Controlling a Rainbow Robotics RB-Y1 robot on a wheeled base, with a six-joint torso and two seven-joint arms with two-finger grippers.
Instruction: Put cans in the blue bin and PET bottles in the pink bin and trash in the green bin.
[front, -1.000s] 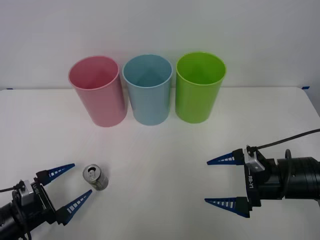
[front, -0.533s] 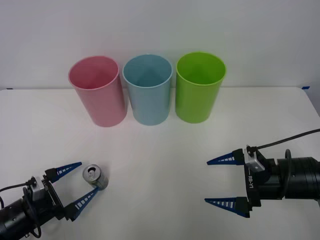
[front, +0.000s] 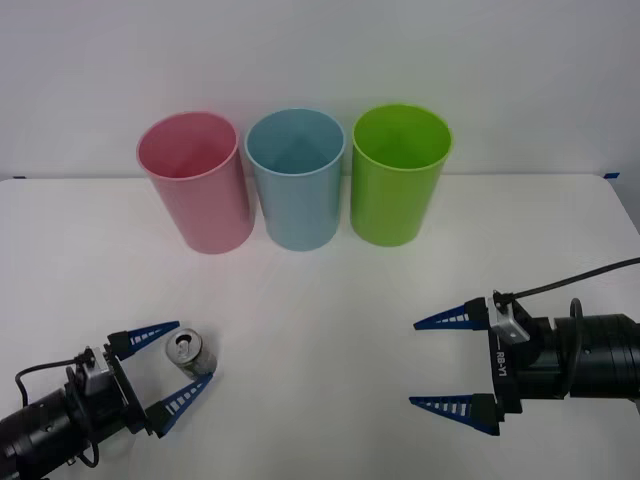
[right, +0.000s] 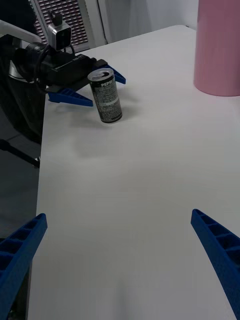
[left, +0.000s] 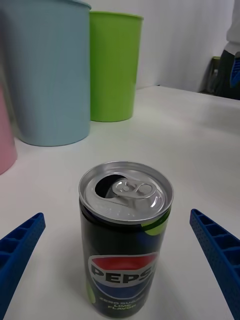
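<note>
A small dark can (front: 190, 353) with a silver top stands upright at the table's front left. My left gripper (front: 194, 351) is open, with one finger on each side of the can (left: 126, 235) and not touching it. My right gripper (front: 413, 364) is open with nothing between its fingers, low over the table at the front right. Along the back stand the pink bin (front: 195, 185), the blue bin (front: 296, 180) and the green bin (front: 398, 175), side by side. In the right wrist view the can (right: 105, 97) sits between the left fingers (right: 70, 96). PET bottles and trash are out of view.
The white table (front: 320, 300) lies bare between the bins and the grippers. A black cable (front: 580, 277) runs from the right arm. Dark equipment (right: 30, 60) stands beyond the table's left edge.
My left gripper has moved forward and to the right, so its open fingers now flank the can. The right arm, the can and the bins have stayed put.
</note>
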